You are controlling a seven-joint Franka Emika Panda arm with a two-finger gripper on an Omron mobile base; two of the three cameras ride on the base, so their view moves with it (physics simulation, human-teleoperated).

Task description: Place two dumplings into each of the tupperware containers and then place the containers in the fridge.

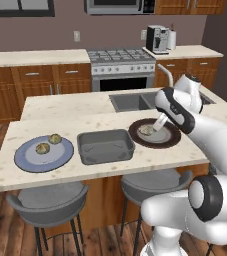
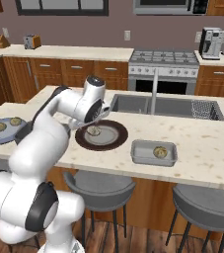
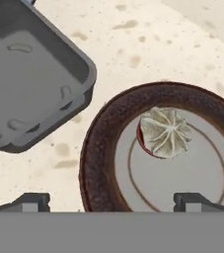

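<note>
Pleated tan dumpling (image 3: 165,132), brown-rimmed plate (image 3: 99,148)

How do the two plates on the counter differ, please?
The blue plate is blue-grey and carries two dumplings; the brown plate has a dark brown rim, a pale centre and one dumpling. The open pincer hovers above the brown plate, not the blue plate. Both are round and flank the empty tub.
</note>
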